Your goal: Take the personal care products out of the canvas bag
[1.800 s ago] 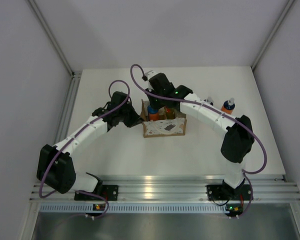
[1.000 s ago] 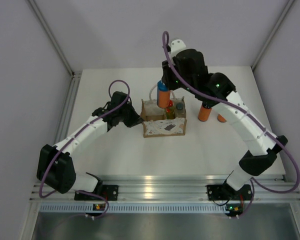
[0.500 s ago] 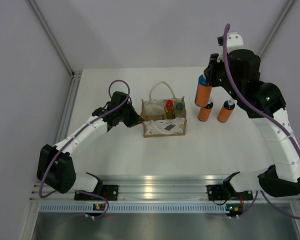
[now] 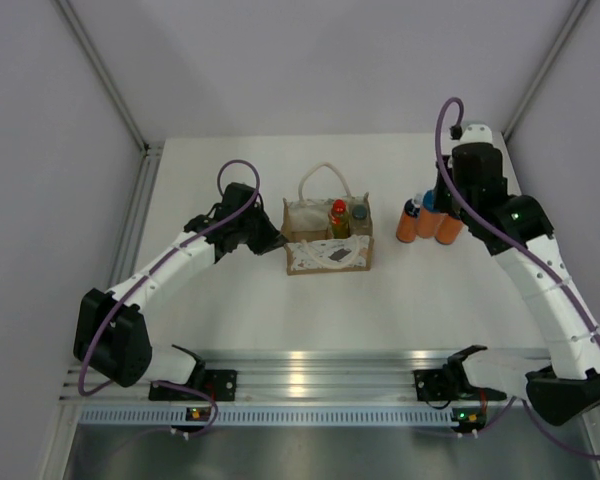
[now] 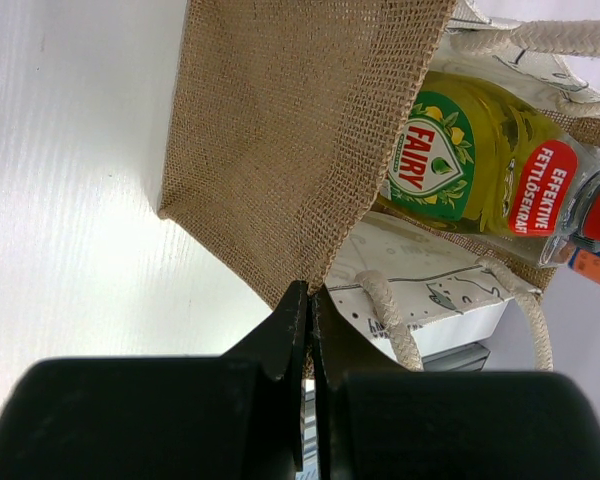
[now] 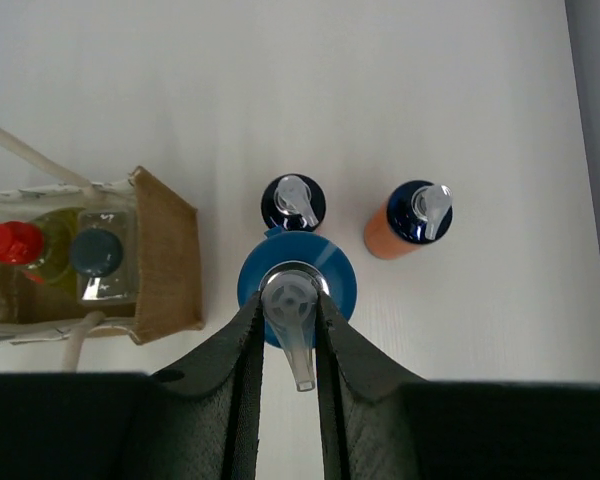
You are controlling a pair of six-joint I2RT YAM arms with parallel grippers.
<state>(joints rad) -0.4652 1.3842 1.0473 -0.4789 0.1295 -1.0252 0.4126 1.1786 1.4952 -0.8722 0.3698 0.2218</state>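
Observation:
The canvas bag stands mid-table, tan with a white front panel. My left gripper is shut on the bag's left burlap edge, its tips pinching the cloth. Inside the bag are a yellow bottle with a red cap and a clear bottle with a dark grey cap. My right gripper is shut on the pump head of an orange bottle with a blue top, held upright. Two more orange bottles stand close beside it, right of the bag.
White rope handles arch above the bag's open top. Grey walls with metal posts close in the table on three sides. The right arm's cable loops above its wrist.
My right arm has carried the orange bottle from above the bag to the right and brought it down beside the two standing bottles. The left gripper and the bag have stayed put.

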